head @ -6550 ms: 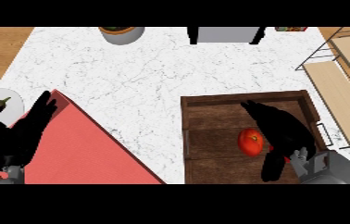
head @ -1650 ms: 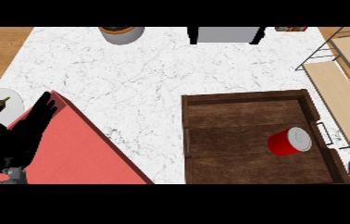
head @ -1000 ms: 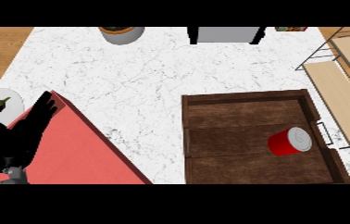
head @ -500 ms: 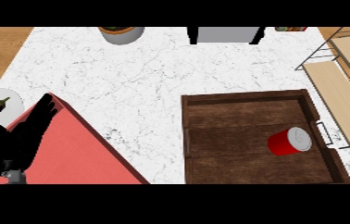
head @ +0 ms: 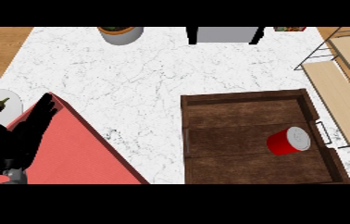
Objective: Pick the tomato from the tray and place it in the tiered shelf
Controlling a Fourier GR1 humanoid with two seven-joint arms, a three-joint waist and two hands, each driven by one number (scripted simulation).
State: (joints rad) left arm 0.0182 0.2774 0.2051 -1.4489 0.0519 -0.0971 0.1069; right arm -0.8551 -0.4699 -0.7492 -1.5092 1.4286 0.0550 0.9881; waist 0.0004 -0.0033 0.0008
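Left hand: you see it at the lower left of the frame, black, fingers straight and pointing up toward the upper right, holding nothing; it rests over the red surface.
Right hand: you have no sight of it anywhere in the head view.
Red surface: a flat red board with a darker rim, filling the lower left corner; its upper tip sits just beside the left hand's fingertips.
White plate: at the left edge, partly cut off, with a small dark green item on it that you cannot make out.
Counter: white marbled top, spreading across the middle of the frame.
Tray: dark wooden, in the lower right, with a pale handle on its right wall.
Red can: standing upright inside the tray, near its right side, with its pale end turned upward.
Tomato: you cannot find it in the tray or anywhere else in this view.
Tiered shelf: at the right edge, pale wooden boards in a thin wire frame, only partly in frame.
Grey pot: at the top, left of centre, cut by the frame's edge.
Grey box: at the top centre, between dark uprights.
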